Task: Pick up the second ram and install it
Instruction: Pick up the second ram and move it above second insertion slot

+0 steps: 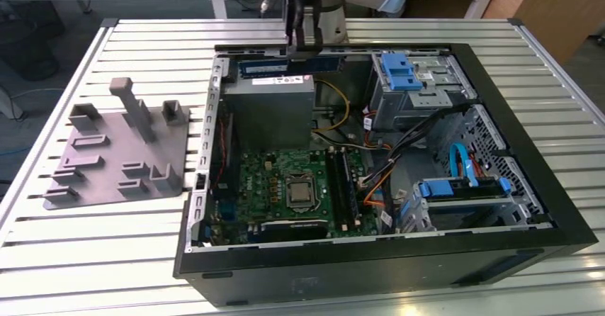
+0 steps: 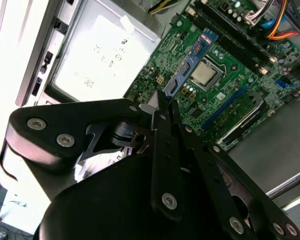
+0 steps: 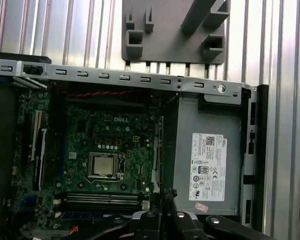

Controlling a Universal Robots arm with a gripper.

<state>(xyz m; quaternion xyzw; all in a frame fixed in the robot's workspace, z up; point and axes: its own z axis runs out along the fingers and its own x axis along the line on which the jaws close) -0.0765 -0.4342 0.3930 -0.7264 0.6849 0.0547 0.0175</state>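
"Where is the second ram (image 1: 283, 66), that long, thin blue-green circuit-board stick?"

"The black gripper (image 1: 304, 52) has its fingers pressed onto it. It is held level over the grey metal power-supply box (image 1: 269, 100), at the far wall of the open black computer case (image 1: 378, 259)."

"And the board?"

"In the second wrist view the second ram (image 2: 192, 57) juts from the gripper (image 2: 164, 107) over the green motherboard (image 2: 240, 85). In the exterior view it is well apart from the black memory slots (image 1: 338, 178)."

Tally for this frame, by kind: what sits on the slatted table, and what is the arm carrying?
Open computer case: 1
Grey tray: 1
Second ram, gripped in the fingers of the gripper above the case: 1
Total: 3
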